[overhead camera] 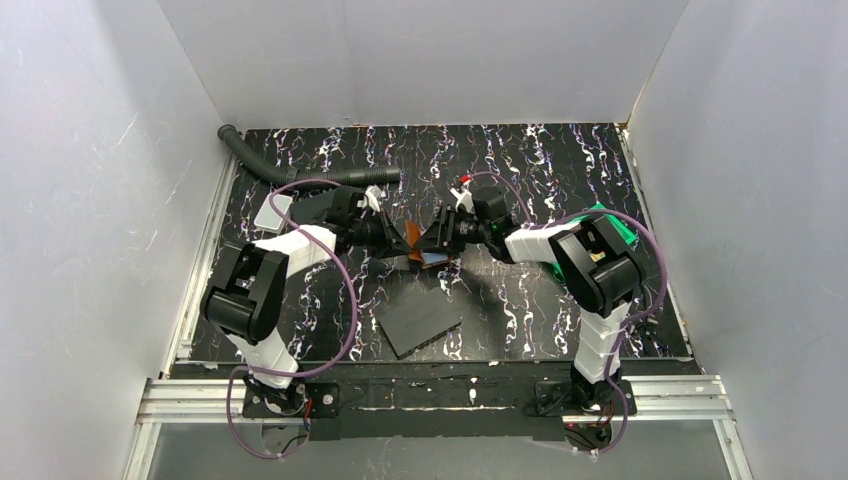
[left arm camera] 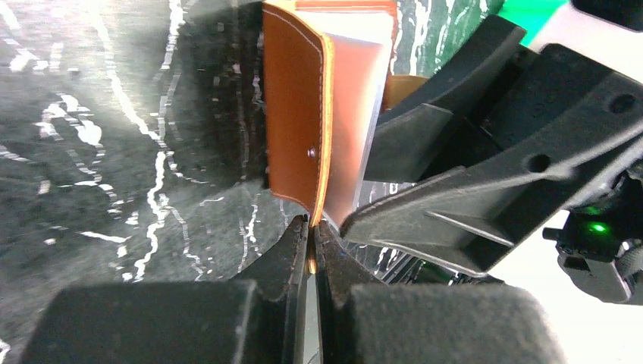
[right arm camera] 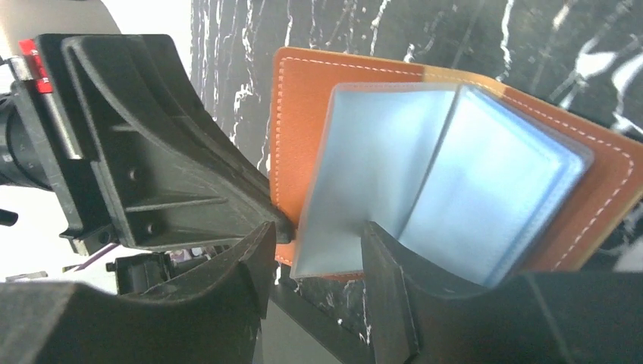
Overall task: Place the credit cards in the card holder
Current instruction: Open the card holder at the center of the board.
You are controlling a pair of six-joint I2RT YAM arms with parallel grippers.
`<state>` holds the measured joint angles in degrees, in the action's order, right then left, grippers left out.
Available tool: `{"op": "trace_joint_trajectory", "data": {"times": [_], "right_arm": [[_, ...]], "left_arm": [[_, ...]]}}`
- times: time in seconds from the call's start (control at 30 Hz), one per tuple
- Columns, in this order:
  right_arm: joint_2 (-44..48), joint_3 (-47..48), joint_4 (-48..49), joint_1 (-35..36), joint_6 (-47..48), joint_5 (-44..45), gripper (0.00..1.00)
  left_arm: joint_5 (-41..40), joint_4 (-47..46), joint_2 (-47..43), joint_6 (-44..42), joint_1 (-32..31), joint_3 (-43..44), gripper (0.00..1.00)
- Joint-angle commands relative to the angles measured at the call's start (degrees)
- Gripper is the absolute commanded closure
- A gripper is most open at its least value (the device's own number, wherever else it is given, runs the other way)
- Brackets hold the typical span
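Note:
The card holder [overhead camera: 412, 235], a brown leather wallet, hangs open above the table's middle between my two grippers. My left gripper [left arm camera: 311, 227] is shut on the lower edge of its leather cover [left arm camera: 292, 121]; it also shows in the top view [overhead camera: 400, 243]. Pale blue leaves [right arm camera: 425, 174] fan out of the open wallet [right arm camera: 303, 98]; I cannot tell whether they are cards or sleeves. My right gripper [right arm camera: 318, 246] is open, its fingers either side of the lower corner of one leaf, and shows in the top view [overhead camera: 442, 240]. No orange-yellow credit cards are in view.
A dark grey flat slab [overhead camera: 420, 320] lies on the marbled black table [overhead camera: 560, 160] in front of the grippers. A green bin [overhead camera: 622, 228] sits behind the right arm. A black ribbed hose [overhead camera: 300, 172] and a small pale rectangle [overhead camera: 272, 210] lie at far left.

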<state>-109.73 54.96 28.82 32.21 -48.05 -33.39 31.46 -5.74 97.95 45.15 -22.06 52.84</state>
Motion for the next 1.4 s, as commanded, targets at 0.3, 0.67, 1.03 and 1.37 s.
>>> {"op": "trace_joint_trajectory", "data": {"times": [0.3,0.67,1.03,1.37], "right_arm": [[-5.95,3.0,2.7,2.16,1.84,2.1,0.47],[-5.23,5.77,-1.82,3.58,7.07,2.16,0.48],[-4.06,6.97,-4.94,4.7,10.62,1.49,0.36],[-0.18,5.93,-9.59,2.54,12.95,2.28,0.31]], "left_arm": [[1.78,7.02,-2.48,-5.09,3.56,-1.97,0.52],[-2.17,5.29,-9.19,-4.85,4.2,-4.32,0.25],[-4.15,11.48,3.3,-5.17,4.06,4.89,0.32],[-13.48,22.54,4.34,-11.96,4.08,7.36,0.62]]}}
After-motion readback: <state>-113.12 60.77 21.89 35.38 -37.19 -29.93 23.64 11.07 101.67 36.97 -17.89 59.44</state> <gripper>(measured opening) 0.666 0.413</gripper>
